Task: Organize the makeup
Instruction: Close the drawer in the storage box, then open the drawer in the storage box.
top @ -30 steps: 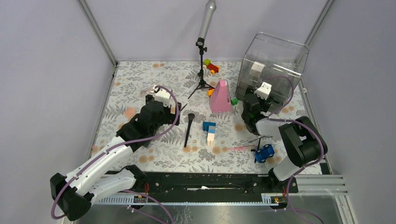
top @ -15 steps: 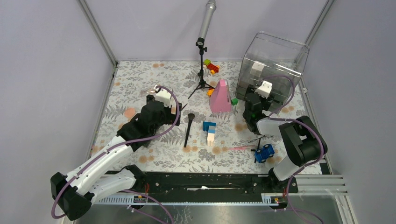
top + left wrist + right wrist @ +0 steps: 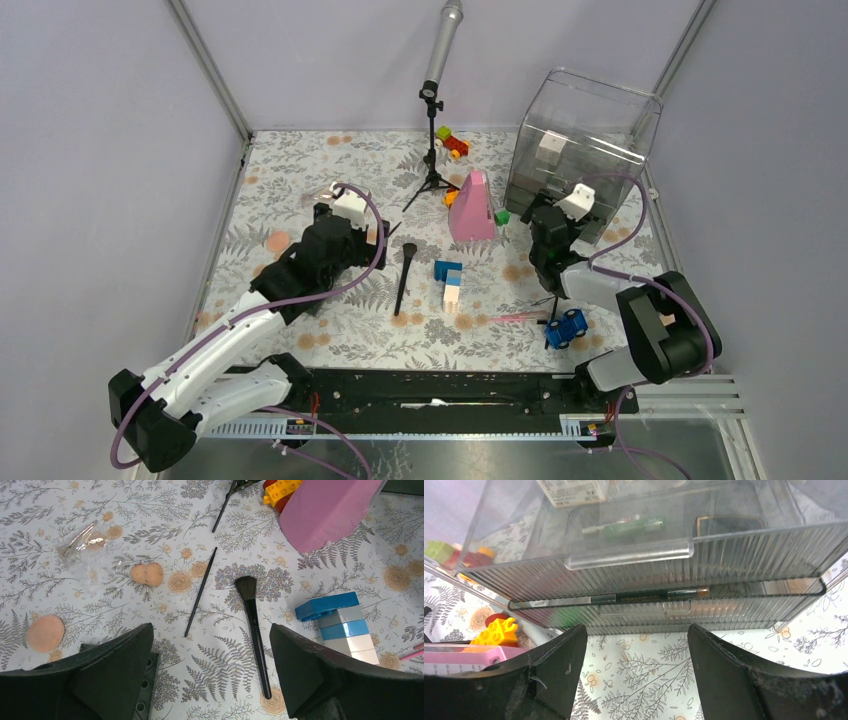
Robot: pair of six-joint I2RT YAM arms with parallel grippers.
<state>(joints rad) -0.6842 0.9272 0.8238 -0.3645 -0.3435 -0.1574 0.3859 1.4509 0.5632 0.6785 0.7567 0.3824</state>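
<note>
My right gripper (image 3: 635, 630), open and empty, was facing the clear ribbed plastic drawer unit (image 3: 744, 555) that held a green makeup tube (image 3: 629, 526). My left gripper (image 3: 211, 630) gaped empty over a black-handled powder brush (image 3: 252, 625) on the worktop (image 3: 150, 510).

The drawer unit (image 3: 585, 140) stands at the tabletop's (image 3: 300, 160) far right corner. A tube (image 3: 631, 526) lies in its upper drawer and a pencil (image 3: 649, 596) in the drawer below. Left of the unit stands the cone (image 3: 472, 207), with the tripod (image 3: 431, 150) behind it. Mid-tabletop, the big brush (image 3: 404, 275) lies left of the stacked blocks (image 3: 449, 283). The thin brush (image 3: 201, 592) lies further left, and the round sponge (image 3: 45, 633) is toward the left edge. Loose pencils (image 3: 515, 316) lie just left of the toy car (image 3: 566, 327), toward the near right corner.
</note>
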